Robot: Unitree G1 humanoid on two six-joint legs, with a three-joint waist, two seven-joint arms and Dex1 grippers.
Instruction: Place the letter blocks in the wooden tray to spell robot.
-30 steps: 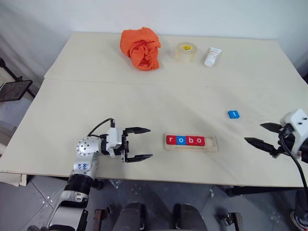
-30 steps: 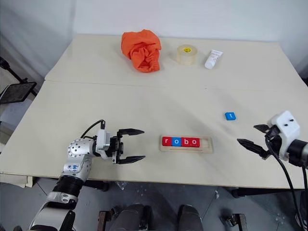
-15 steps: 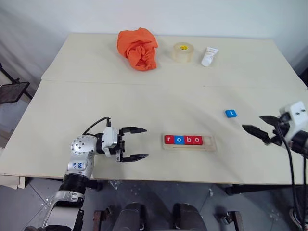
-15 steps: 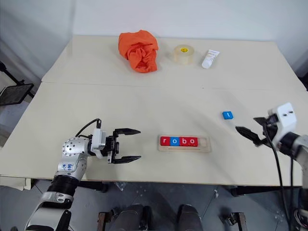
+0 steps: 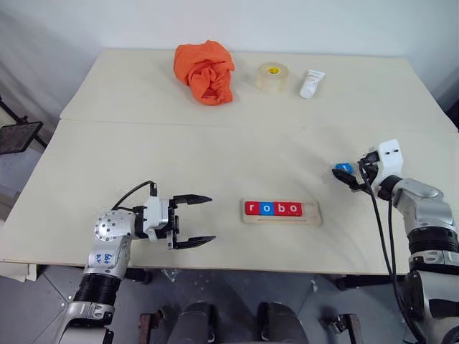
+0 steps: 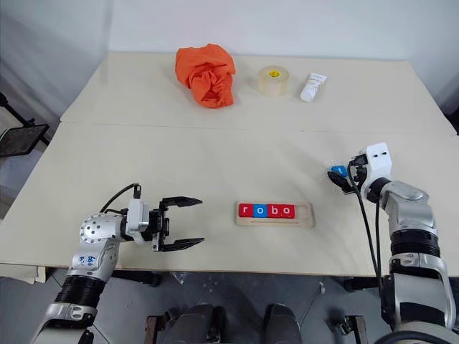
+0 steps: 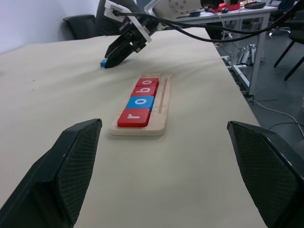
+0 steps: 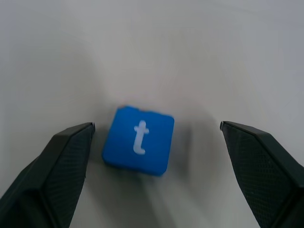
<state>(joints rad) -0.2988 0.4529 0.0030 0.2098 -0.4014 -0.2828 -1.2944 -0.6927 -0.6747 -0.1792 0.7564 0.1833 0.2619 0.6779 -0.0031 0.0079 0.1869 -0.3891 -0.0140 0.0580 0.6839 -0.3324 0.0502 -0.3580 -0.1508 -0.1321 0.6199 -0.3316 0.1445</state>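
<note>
A long, shallow light-wood strip tray (image 5: 282, 213) lies near the front edge of the pale beige table (image 5: 143, 158), about midway along it. Four small flat square letter blocks (image 5: 273, 208) sit in it in a touching row, red, blue, red, red, reading "r o b o"; the slot at the tray's right end is unfilled. The fifth tile, a blue square block with a white "t" (image 8: 138, 140), rests flat on the table toward the right edge, well apart from the tray. The right gripper (image 6: 343, 178) is at this block with its two black fingers spread wide; in the right wrist view the block lies between the fingers, nearer one of them, and neither touches it. The left gripper (image 5: 195, 221) hovers near the front edge, left of the tray, pointing toward it, fingers wide apart and holding nothing. Along the far edge stand a crumpled orange cloth (image 5: 205, 70), a roll of clear tape (image 5: 272, 76) and a white tube (image 5: 312, 83).
</note>
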